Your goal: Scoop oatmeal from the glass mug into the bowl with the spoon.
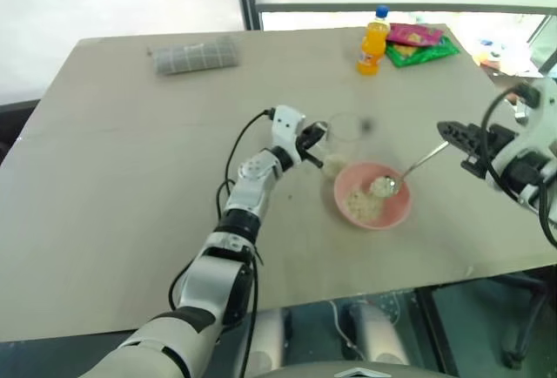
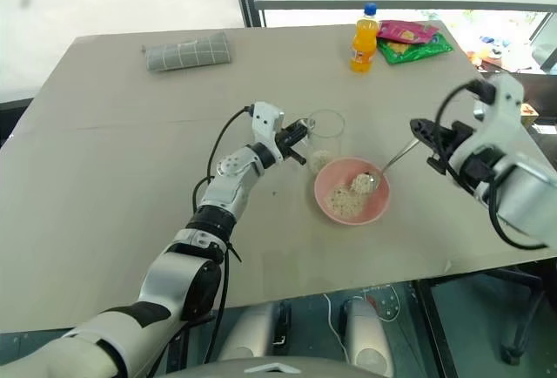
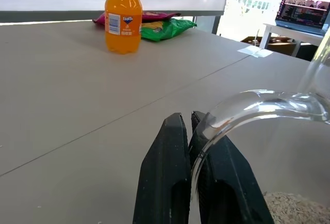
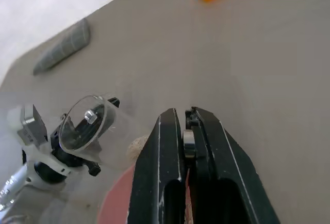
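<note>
My left hand pinches the glass mug's handle while my right hand, clamped on the spoon, empties oatmeal over the bowl; next I lower the spoon into the bowl and let go of it.

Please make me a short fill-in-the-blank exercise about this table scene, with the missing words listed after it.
1. The left gripper is shut on the ____ of the small clear glass mug.
2. The right gripper holds the slim silver metal spoon over the round ____ plastic bowl.
3. The pale oatmeal flakes lie in the bowl, and the bottle is ____.

Missing words: handle; pink; orange
</note>
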`<act>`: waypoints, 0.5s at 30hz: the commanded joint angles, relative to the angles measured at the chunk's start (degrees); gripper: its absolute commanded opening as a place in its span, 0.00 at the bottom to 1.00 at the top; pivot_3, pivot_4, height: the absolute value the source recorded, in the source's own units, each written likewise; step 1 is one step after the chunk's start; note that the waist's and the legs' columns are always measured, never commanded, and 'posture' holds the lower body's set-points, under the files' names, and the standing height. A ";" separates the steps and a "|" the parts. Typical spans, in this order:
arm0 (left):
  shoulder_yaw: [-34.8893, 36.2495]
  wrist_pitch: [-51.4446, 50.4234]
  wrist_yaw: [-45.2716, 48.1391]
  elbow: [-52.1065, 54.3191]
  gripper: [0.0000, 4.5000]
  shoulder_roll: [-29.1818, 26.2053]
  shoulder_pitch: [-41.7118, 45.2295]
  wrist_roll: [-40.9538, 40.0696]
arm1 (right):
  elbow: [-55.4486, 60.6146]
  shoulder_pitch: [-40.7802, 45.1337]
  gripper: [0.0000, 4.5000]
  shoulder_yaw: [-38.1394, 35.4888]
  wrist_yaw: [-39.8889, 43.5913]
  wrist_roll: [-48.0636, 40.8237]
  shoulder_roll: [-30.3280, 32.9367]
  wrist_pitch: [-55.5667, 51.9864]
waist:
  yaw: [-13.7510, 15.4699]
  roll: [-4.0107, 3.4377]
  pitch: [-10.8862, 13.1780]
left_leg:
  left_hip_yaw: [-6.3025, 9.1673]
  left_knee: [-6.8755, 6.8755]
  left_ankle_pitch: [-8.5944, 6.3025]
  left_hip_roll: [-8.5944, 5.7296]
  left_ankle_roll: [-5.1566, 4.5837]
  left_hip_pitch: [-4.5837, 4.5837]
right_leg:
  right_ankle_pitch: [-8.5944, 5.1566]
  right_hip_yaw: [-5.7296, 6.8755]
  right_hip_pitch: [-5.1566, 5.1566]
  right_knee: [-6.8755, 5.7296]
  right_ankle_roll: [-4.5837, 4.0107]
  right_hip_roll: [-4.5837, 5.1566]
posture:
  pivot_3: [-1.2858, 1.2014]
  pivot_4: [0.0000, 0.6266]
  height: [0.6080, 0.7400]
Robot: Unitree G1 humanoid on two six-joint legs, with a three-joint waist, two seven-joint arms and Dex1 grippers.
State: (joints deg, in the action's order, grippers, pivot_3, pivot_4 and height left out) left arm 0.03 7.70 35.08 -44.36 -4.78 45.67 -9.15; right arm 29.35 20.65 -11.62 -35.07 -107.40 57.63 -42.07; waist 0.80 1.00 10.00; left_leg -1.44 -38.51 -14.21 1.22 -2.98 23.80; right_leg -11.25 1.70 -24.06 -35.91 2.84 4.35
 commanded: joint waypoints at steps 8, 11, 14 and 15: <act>0.00 -1.36 -1.69 4.07 0.01 -0.54 -2.50 0.57 | 1.00 15.40 0.00 11.87 15.29 15.71 6.38 -14.61 | 0.02 0.00 0.00 | 0.08 -0.01 -0.01 0.02 -0.01 0.04 | 0.00 -0.03 -0.02 0.06 0.00 0.05 | 0.52 0.24 1.00; -0.07 -1.45 -1.87 4.26 0.01 -0.53 -2.57 0.57 | 1.43 16.58 0.00 13.23 19.40 20.40 5.27 -16.29 | 0.03 0.00 0.00 | 0.11 -0.01 -0.01 0.03 -0.01 0.04 | 0.00 -0.01 -0.02 0.05 0.00 0.05 | 0.52 0.24 1.00; -0.09 -1.40 -1.98 4.21 0.01 -0.52 -2.55 0.59 | 1.35 17.79 0.00 13.23 21.79 23.39 4.01 -17.20 | 0.00 0.00 0.00 | 0.09 -0.01 -0.01 0.03 -0.01 0.04 | 0.01 -0.02 -0.02 0.05 0.01 0.05 | 0.52 0.24 1.00; -0.10 -1.37 -2.02 4.22 0.01 -0.53 -2.57 0.62 | 1.46 18.25 0.00 13.14 22.53 24.09 3.82 -17.57 | 0.01 0.00 0.00 | 0.09 -0.02 -0.01 0.03 -0.01 0.04 | 0.01 -0.02 -0.02 0.04 0.01 0.05 | 0.52 0.24 1.00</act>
State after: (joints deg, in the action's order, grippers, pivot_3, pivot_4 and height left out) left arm 0.01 6.52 33.46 -41.06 -4.89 43.88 -9.15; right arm 29.41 36.83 2.76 -14.21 -85.21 61.37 -59.42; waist 0.80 1.00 10.00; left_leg -1.35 -38.54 -14.21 1.24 -2.99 23.84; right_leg -11.25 1.69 -24.09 -35.87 2.85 4.41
